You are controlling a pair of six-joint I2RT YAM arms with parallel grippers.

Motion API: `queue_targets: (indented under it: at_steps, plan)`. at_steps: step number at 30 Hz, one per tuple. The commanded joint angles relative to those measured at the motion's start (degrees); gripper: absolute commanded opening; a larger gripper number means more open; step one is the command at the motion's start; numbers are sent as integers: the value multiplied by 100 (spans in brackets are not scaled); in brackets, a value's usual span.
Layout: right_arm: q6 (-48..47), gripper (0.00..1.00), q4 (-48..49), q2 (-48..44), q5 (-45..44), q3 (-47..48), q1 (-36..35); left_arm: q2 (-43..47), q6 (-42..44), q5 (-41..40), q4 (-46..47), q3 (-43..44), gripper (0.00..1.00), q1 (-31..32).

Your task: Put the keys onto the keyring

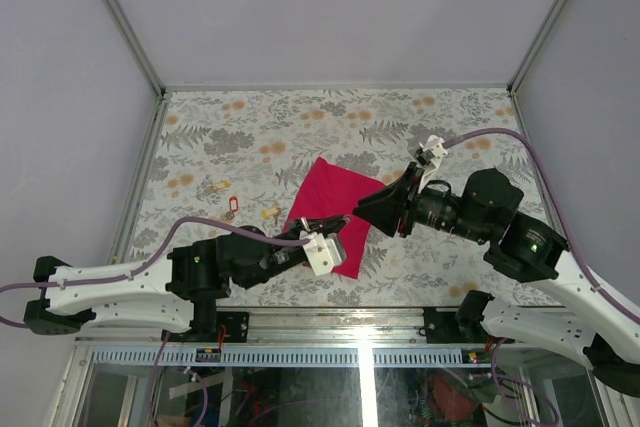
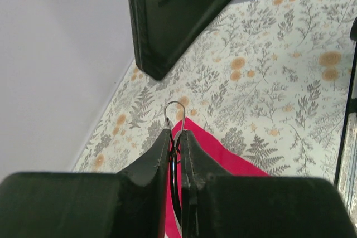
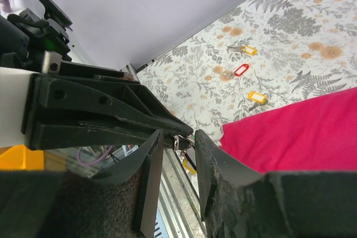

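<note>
The keyring [image 2: 175, 102] sits pinched edge-on in the left pincer [image 2: 175, 133], over the magenta cloth [image 1: 335, 202] near its middle. The right pincer [image 3: 178, 137] stands narrowly parted around it, gripping nothing. 4 keys [image 3: 256, 97] lie loose on the worktop [image 1: 300, 127] at the cloth's 9 o'clock, so threading looks unfinished.

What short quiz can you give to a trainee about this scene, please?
1. True or false: the left hand is shut on the keyring.
2. Which colour is the cloth? A green, B magenta, C blue.
3. Fill in: the loose keys on the table carry three yellow tags and one ___ tag.
Key: 1 true; 2 B; 3 red.
</note>
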State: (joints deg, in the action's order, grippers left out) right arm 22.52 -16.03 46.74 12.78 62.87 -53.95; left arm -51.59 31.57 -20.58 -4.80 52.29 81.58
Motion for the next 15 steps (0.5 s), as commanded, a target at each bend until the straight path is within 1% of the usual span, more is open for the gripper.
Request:
queue_targets:
  at_steps: [1, 5, 10, 15]
  plan:
    - [-142, 36, 149, -192, -338, 166, -15, 62, 55, -17, -169, 264, 0, -28]
    - [-156, 36, -20, -98, -200, 234, -8, 89, 64, -13, -195, 245, 0, -31]
    - [-221, 41, -268, 151, 207, 399, -15, 48, 64, -16, -206, 269, 0, -31]
    - [-212, 43, -449, 392, 405, 525, -10, 27, 61, -19, -236, 306, 0, -30]
